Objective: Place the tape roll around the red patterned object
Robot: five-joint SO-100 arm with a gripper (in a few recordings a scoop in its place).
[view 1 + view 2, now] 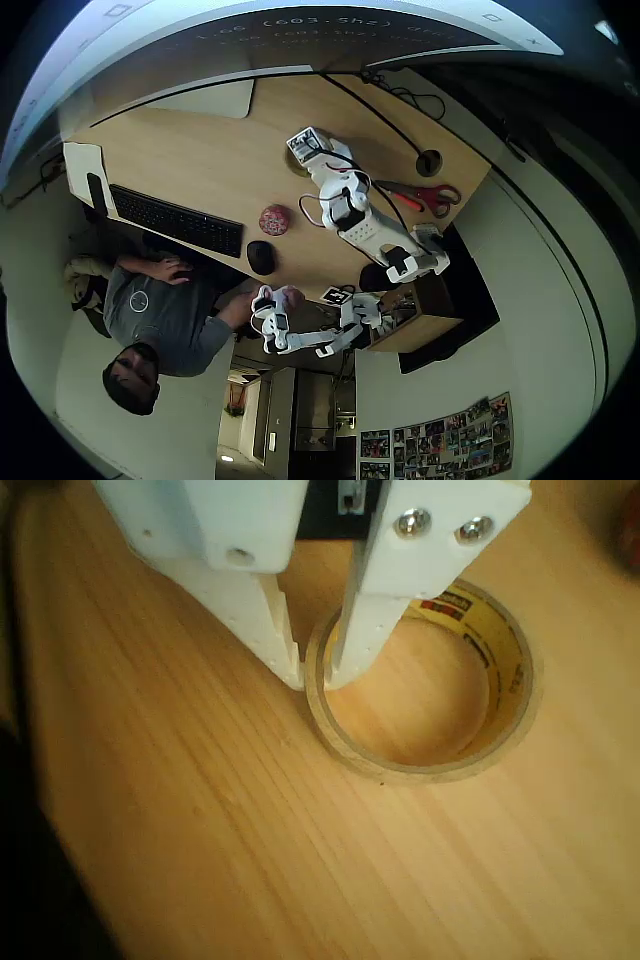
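The tape roll (505, 695) lies flat on the wooden desk, a tan ring with yellow printed lining. My white gripper (317, 680) straddles its left wall, one finger outside and one inside the ring, shut on the wall. In the overhead view the gripper (301, 157) sits at the desk's middle, covering the roll. The red patterned object (274, 219) rests on the desk below and left of the gripper, apart from it.
A black mouse (261, 256) lies just below the red object, near the desk edge. A black keyboard (175, 220) is at the left, and red-handled scissors (425, 195) at the right. A person (160, 310) sits at the desk's lower edge.
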